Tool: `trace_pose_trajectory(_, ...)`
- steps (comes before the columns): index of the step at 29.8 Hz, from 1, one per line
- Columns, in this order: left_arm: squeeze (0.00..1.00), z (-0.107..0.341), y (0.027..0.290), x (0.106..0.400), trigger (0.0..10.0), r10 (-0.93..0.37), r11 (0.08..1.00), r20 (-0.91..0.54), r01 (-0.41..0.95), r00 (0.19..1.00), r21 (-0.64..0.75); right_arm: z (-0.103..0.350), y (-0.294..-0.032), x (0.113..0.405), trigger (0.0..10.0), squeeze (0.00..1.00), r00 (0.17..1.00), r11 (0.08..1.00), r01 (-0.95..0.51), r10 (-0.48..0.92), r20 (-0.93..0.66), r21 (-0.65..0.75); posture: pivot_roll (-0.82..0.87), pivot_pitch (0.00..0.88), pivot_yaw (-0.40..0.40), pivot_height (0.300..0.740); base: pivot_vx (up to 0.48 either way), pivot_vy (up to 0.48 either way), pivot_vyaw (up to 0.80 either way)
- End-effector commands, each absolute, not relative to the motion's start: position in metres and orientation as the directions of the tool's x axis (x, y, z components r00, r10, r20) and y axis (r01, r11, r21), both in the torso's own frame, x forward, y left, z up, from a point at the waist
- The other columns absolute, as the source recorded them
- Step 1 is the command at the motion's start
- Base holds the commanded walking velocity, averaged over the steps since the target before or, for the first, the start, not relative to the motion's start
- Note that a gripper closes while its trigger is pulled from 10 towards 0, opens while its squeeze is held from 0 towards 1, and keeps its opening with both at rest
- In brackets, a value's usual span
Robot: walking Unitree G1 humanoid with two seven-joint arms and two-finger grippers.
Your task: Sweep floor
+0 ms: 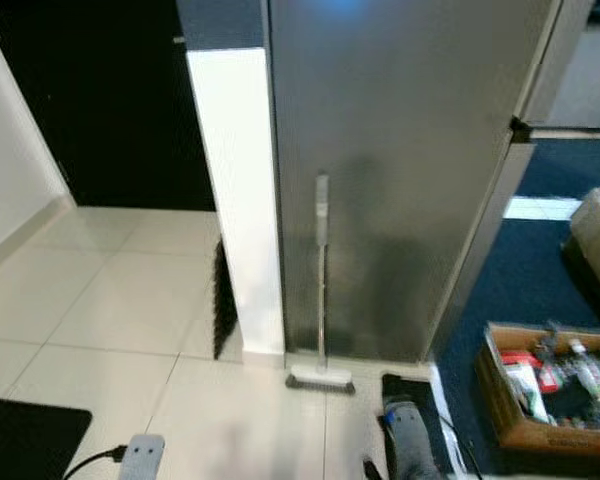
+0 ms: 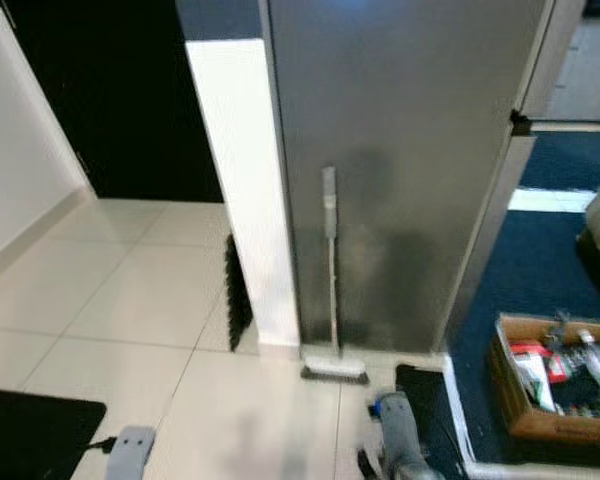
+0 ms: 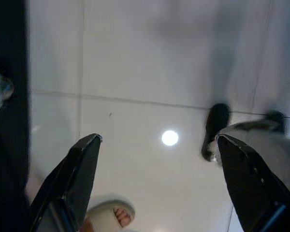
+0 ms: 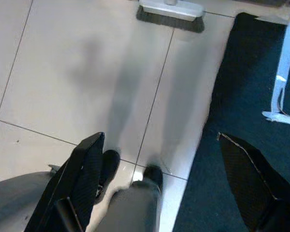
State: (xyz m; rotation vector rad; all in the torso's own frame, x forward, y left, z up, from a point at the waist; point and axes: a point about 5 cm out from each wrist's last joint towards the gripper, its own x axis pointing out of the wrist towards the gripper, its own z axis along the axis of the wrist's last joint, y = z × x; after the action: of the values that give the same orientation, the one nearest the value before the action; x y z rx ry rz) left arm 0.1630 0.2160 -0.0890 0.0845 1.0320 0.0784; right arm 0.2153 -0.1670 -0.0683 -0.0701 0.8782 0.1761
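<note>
A broom with a silver handle (image 1: 322,265) leans upright against a grey panel (image 1: 400,150). Its grey head (image 1: 320,379) rests on the pale tile floor (image 1: 110,300) at the panel's foot. In the right wrist view the broom head (image 4: 170,8) lies ahead of my right gripper (image 4: 159,136), which is open over the tiles with nothing between its fingers. My right arm (image 1: 412,450) shows low down, just right of the broom. My left gripper (image 3: 158,138) is open too, hanging above bare tile and holding nothing.
A white pillar (image 1: 240,200) stands left of the panel, with a black grille (image 1: 223,300) at its base. Blue carpet (image 1: 540,270) at right holds a cardboard box (image 1: 508,425) of bottles. A black mat (image 1: 25,435) and my left arm show lower left. A person's sandalled foot (image 3: 113,215) is nearby.
</note>
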Motion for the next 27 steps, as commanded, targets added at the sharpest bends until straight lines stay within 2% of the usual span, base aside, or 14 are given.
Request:
trace_pose_trajectory(1,0.00,-0.088,0.216,0.165,10.0,0.105,0.994,-0.847,-0.037,0.520,0.100,-0.066,-0.168,0.219,10.0,0.00,0.632,0.979,-0.204,0.130,-0.764,-0.001,0.04,0.000,0.048,0.740,0.375,0.000,0.80)
trace_pose_trajectory(5,0.00,-0.088,0.216,0.165,10.0,0.103,0.994,-0.848,-0.036,0.520,0.099,-0.062,-0.167,0.225,10.0,0.00,0.652,0.983,-0.181,0.127,-0.748,0.009,0.04,0.000,0.048,0.740,0.375,0.000,0.80)
trace_pose_trajectory(12,0.00,-0.088,0.216,0.165,10.0,0.099,0.995,-0.850,-0.032,0.518,0.097,-0.054,-0.167,0.238,10.0,0.00,0.684,0.991,-0.135,0.098,-0.723,0.006,0.04,0.000,0.047,0.740,0.371,0.000,0.00)
trace_pose_trajectory(15,0.00,-0.088,0.216,0.164,10.0,0.098,0.995,-0.850,-0.030,0.517,0.096,-0.052,-0.165,0.242,10.0,0.00,0.692,0.992,-0.115,0.114,-0.713,0.047,0.04,0.000,0.049,0.740,0.368,0.000,-0.80)
trace_pose_trajectory(22,0.00,-0.089,0.217,0.163,10.0,0.095,0.995,-0.852,-0.023,0.514,0.098,-0.046,-0.164,0.250,10.0,0.00,0.717,0.992,-0.125,0.114,-0.687,0.035,0.04,0.000,0.050,0.740,0.371,0.000,-0.80)
trace_pose_trajectory(27,0.00,-0.089,0.217,0.163,10.0,0.093,0.995,-0.854,-0.015,0.512,0.099,-0.043,-0.163,0.253,10.0,0.00,0.734,0.992,-0.118,0.113,-0.670,0.038,0.04,0.000,0.049,0.740,0.368,0.000,0.00)
